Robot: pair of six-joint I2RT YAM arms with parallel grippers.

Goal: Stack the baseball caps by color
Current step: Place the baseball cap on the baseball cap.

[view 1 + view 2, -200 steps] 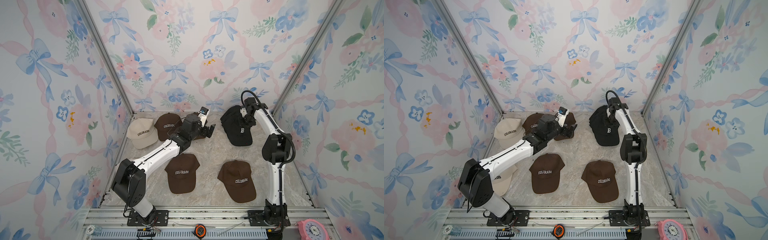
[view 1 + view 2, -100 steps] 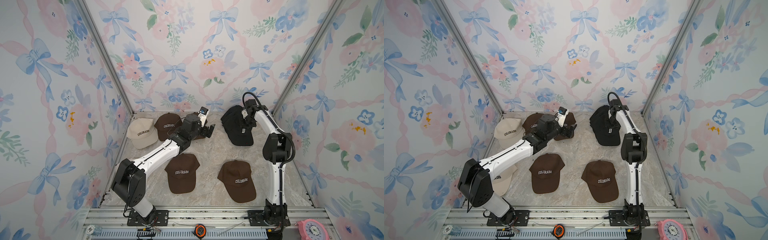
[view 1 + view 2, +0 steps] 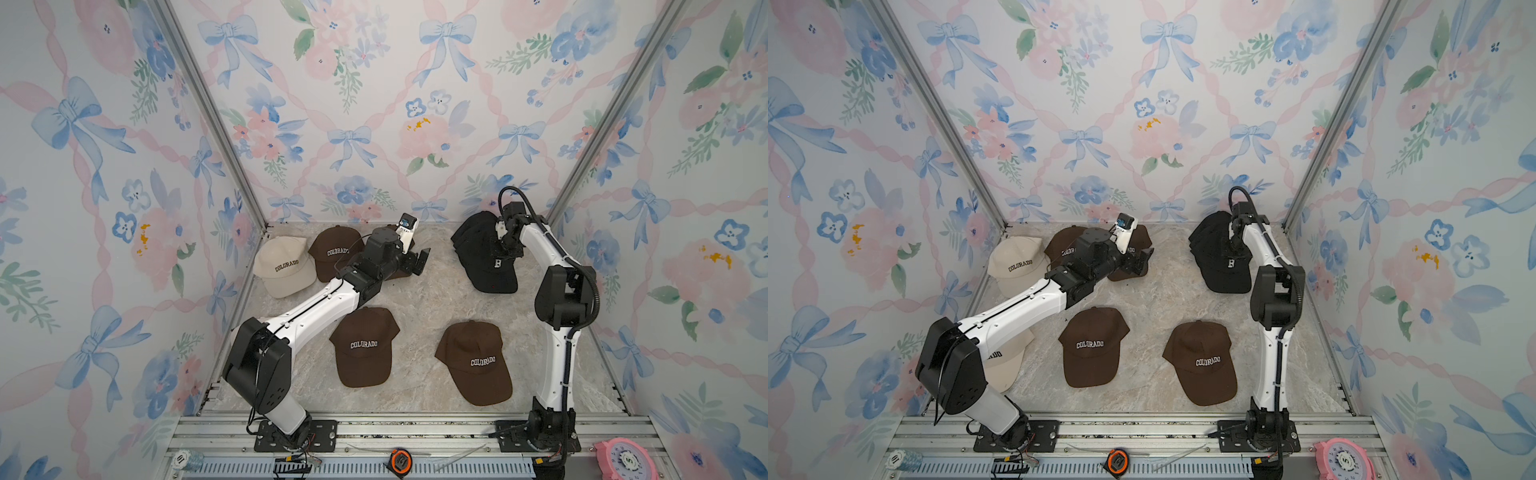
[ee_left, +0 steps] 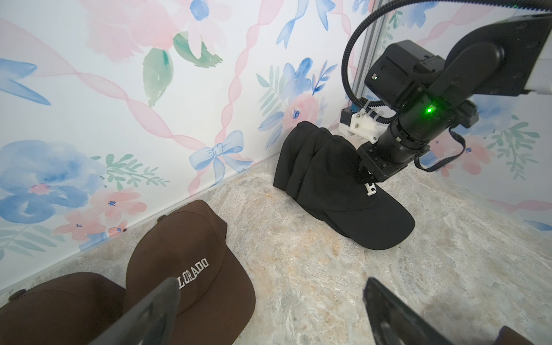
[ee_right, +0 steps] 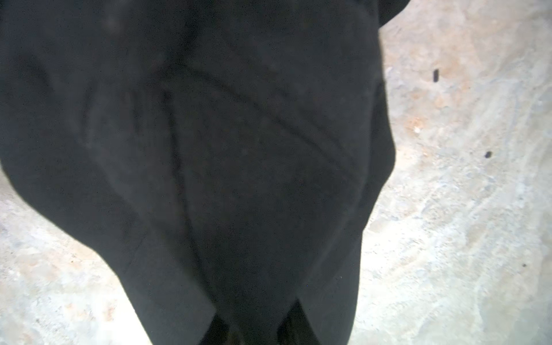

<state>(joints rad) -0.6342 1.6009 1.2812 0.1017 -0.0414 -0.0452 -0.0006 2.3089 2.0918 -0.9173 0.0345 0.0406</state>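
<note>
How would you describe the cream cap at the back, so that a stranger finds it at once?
Start from the back left corner of the marble table. The cream cap lies closest to that corner, beside a brown cap. It is the only pale cap there, with dark "COLORADO" lettering, while its brown neighbour has white lettering.

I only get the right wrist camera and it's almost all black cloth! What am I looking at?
Observer: The stack of black caps in the far corner. The top black cap has a white letter on its front.
Operator: Is my gripper holding it?
Observer: The right gripper sits on its crown just above the letter and looks pinched on the fabric.
Operator: What's the other arm doing?
Observer: The left gripper hangs open near the back brown cap, holding nothing.
</note>
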